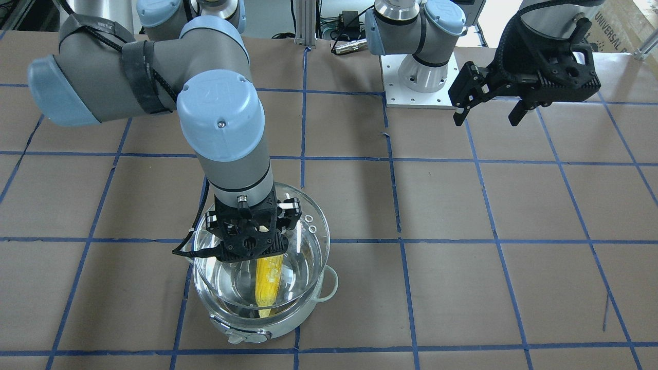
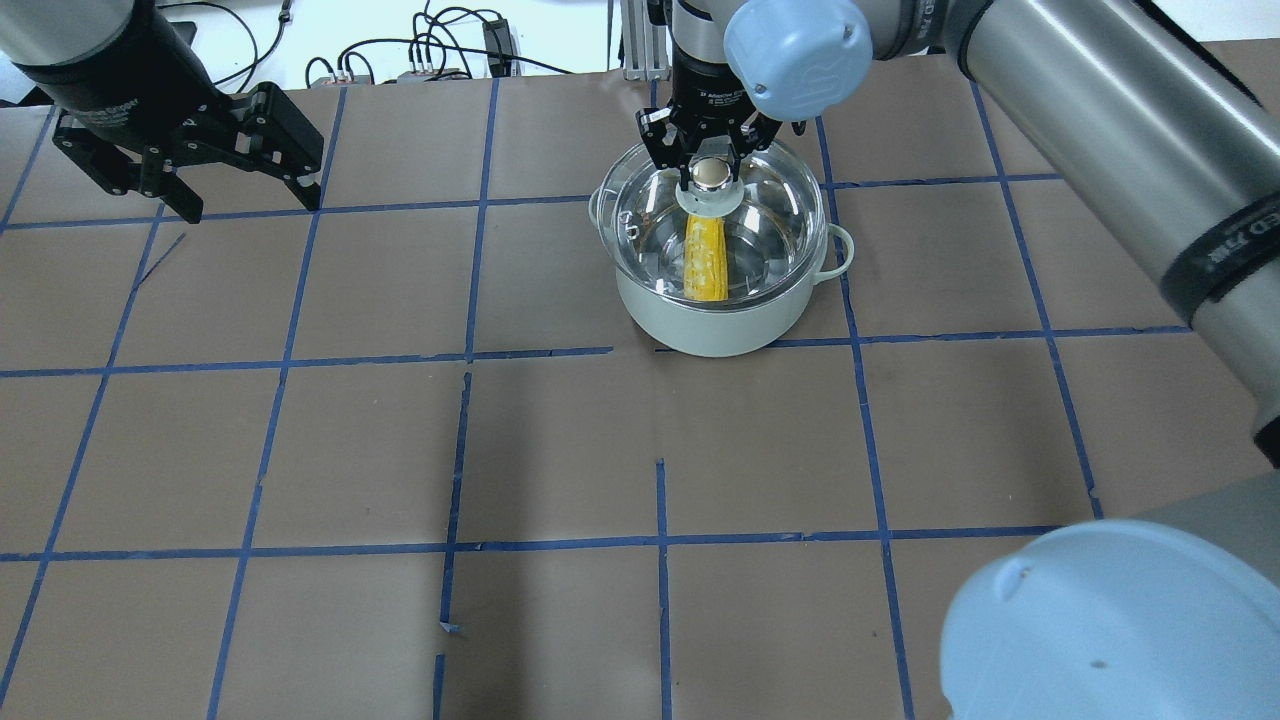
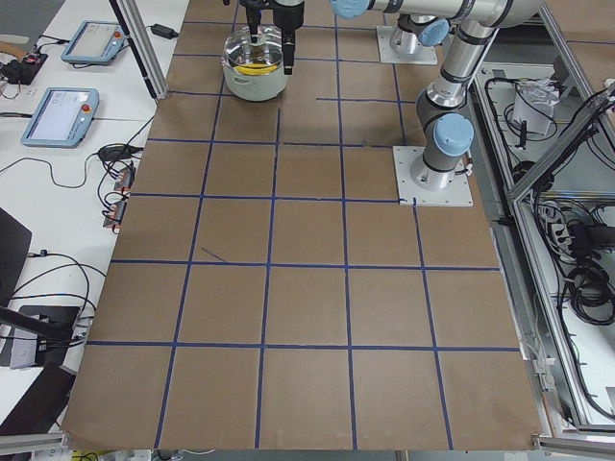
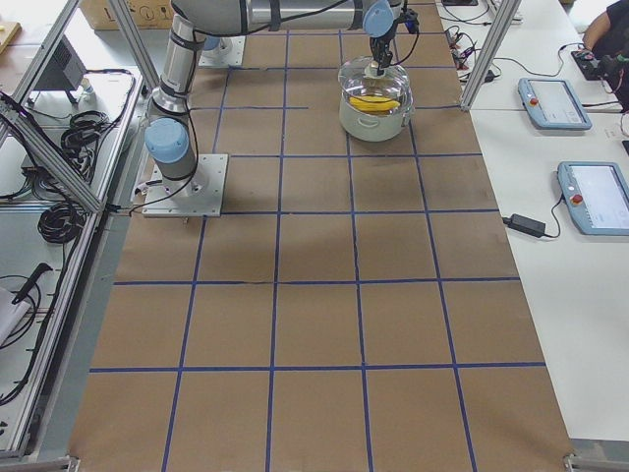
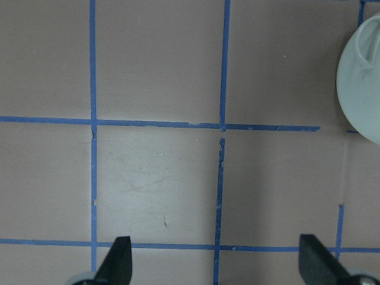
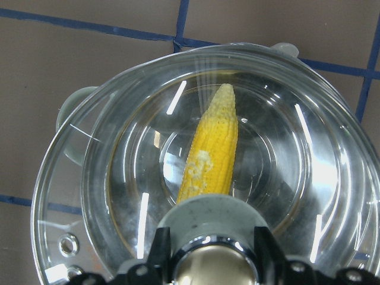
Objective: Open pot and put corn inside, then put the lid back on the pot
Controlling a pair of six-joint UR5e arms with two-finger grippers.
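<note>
I count one pot (image 2: 715, 325), one corn cob (image 2: 706, 262), one lid (image 2: 775, 225), and two grippers: the left gripper (image 2: 250, 202) and the right gripper (image 2: 711, 165).

Within the right gripper (image 6: 214, 249), the knob (image 6: 215, 268) of the lid (image 6: 300, 196) is cut off; one end of the corn (image 6: 212, 154) is hidden beneath.

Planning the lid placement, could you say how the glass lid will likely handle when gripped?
The lid looks like clear glass, so probably rigid but breakable if dropped. Held only by its smooth rounded knob in the right gripper, it may swing or slip.
</note>
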